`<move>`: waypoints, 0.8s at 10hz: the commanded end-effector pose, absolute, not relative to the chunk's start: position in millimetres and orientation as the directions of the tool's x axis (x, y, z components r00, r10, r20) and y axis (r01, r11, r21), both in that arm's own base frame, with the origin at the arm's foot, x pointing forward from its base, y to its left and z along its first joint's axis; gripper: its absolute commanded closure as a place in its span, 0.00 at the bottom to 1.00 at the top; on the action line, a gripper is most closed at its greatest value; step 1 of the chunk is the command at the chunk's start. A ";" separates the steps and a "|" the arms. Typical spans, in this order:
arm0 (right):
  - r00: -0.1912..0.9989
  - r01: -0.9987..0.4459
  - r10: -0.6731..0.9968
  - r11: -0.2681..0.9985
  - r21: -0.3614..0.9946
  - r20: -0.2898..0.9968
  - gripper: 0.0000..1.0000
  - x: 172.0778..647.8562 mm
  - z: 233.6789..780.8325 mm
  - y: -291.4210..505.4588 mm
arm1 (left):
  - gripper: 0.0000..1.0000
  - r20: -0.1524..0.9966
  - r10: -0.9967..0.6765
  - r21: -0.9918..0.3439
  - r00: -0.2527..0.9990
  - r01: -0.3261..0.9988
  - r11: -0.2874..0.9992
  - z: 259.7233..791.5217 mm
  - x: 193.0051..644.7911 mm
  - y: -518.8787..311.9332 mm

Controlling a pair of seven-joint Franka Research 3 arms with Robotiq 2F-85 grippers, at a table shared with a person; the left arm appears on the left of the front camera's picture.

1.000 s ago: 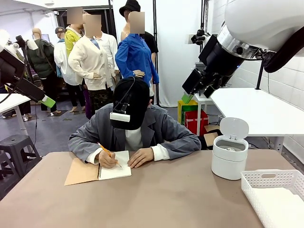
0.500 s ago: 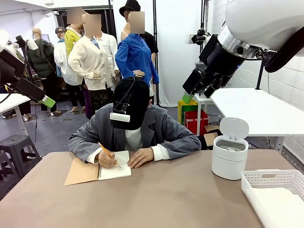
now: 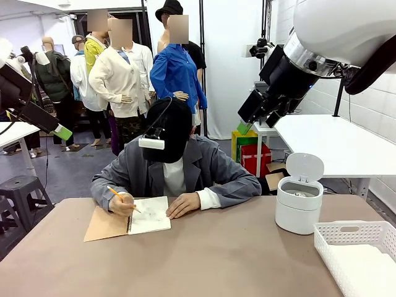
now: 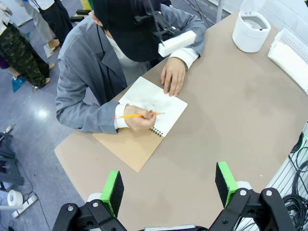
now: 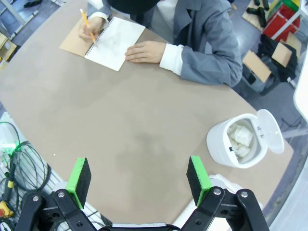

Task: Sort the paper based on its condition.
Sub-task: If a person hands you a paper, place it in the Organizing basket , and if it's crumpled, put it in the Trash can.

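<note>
Pencil hand [image 3: 121, 203] shifted toward spiral edge of notebook [image 3: 152, 216]; open tabletop [image 3: 235, 260] nearside

Brown table [image 3: 216, 260], open notebook [image 3: 151, 216] far L, white bin [image 3: 299, 213] lid up R, white basket [image 3: 371, 234] near-R corner.

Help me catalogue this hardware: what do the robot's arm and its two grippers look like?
The right arm is a glossy white rounded shell with a silver ring, then a black wrist. The left gripper and right gripper are black, with bolted linkages and rectangular green pads on the fingers.
</note>
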State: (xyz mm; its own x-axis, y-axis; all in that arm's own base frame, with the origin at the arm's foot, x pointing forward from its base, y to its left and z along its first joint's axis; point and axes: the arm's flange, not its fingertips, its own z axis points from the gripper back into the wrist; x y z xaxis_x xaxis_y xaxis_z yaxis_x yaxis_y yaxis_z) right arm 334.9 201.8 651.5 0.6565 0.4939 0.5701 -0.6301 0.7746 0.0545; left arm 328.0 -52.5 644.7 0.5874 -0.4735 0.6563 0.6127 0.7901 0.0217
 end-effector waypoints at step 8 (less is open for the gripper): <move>0.656 -0.629 0.493 0.775 0.054 0.571 0.00 335.2 651.6 201.6 | 0.00 0.655 -0.477 0.024 0.586 0.615 0.789 644.2 328.3 -52.3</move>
State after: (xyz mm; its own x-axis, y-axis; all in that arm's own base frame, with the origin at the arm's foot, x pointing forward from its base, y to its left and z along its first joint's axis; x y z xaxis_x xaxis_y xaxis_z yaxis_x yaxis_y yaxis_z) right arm 334.9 201.8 651.5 0.6565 0.4939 0.5701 -0.6301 0.7746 0.0545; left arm 328.0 -52.5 644.7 0.5874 -0.4735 0.6563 0.6127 0.7901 0.0217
